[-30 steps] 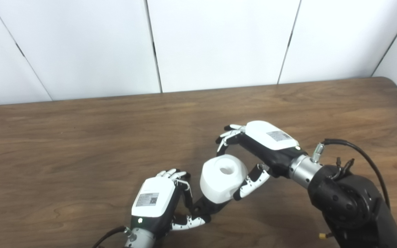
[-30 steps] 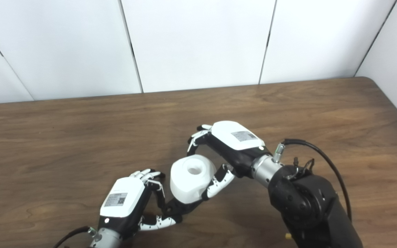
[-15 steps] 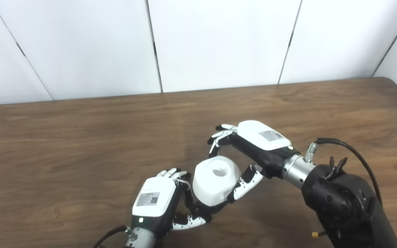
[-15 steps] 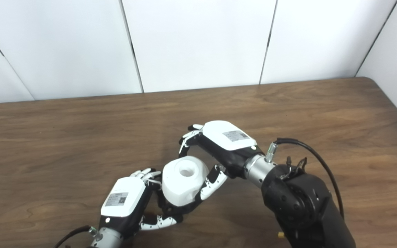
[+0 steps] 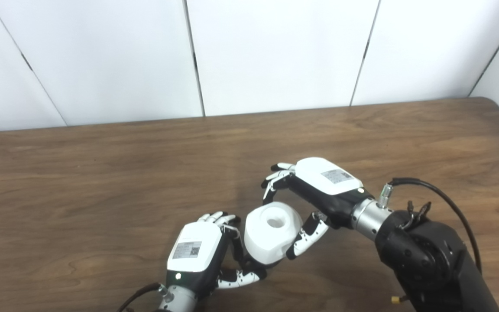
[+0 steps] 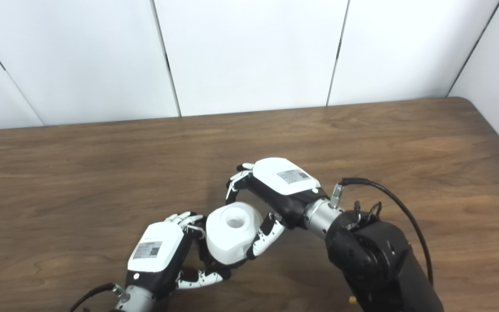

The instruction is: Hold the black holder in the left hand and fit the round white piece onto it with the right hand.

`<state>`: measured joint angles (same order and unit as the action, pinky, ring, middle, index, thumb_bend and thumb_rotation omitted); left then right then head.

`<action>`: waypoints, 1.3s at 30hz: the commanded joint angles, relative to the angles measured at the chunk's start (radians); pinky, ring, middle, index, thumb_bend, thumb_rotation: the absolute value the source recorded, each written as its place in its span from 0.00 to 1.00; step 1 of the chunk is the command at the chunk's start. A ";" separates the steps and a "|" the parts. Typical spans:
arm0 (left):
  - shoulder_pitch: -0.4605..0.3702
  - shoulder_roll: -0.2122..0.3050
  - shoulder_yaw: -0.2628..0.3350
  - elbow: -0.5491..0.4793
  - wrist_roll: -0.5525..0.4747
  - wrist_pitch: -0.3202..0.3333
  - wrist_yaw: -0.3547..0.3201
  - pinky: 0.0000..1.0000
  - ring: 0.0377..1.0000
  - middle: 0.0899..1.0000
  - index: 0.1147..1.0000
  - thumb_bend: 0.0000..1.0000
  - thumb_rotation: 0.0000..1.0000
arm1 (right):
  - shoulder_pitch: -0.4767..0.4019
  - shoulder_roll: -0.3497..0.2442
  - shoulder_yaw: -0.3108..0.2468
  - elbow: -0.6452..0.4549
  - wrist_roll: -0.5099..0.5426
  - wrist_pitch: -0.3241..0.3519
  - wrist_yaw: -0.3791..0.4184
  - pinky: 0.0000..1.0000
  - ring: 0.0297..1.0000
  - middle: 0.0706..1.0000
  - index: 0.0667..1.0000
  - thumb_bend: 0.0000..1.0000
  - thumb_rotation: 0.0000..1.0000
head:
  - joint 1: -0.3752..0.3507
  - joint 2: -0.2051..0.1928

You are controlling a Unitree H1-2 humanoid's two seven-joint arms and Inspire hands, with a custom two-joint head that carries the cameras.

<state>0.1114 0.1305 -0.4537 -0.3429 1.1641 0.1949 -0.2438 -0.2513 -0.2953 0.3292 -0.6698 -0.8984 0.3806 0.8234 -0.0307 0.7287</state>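
Both hands meet near the table's (image 5: pixel 102 173) front edge: left hand (image 5: pixel 197 255) clamps the black holder (image 5: pixel 249 262) steady so right hand (image 5: pixel 314 195), pinching the round white piece (image 5: pixel 270 232), can seat it

**What we cannot make out**

We see almost nothing of the black holder (image 5: pixel 249 261): the white piece (image 5: pixel 270 234) and left hand (image 5: pixel 197 251) cover it. Whether the piece is seated stays unclear. The bottom edge cuts off both arms.

Bright even overhead light, soft shadows under hands, sharp focus.
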 commanded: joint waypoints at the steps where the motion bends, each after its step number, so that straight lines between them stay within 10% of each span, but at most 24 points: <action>1: 0.029 0.008 -0.017 0.089 0.044 0.053 -0.097 0.89 0.89 0.80 0.43 0.51 0.05 | -0.017 0.007 -0.001 -0.011 -0.005 -0.035 -0.025 0.89 0.93 0.80 0.45 0.52 0.14 | 0.000 0.000; 39: 0.024 -0.017 -0.038 0.086 0.057 0.078 -0.105 0.89 0.89 0.81 0.43 0.51 0.05 | -0.007 0.012 0.006 0.026 -0.004 -0.066 -0.025 0.84 0.94 0.80 0.45 0.52 0.13 | 0.013 0.010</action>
<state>0.1112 0.1088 -0.4704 -0.3428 1.1893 0.2318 -0.2471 -0.2320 -0.2851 0.3357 -0.6384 -0.9034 0.3424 0.8125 -0.0169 0.7378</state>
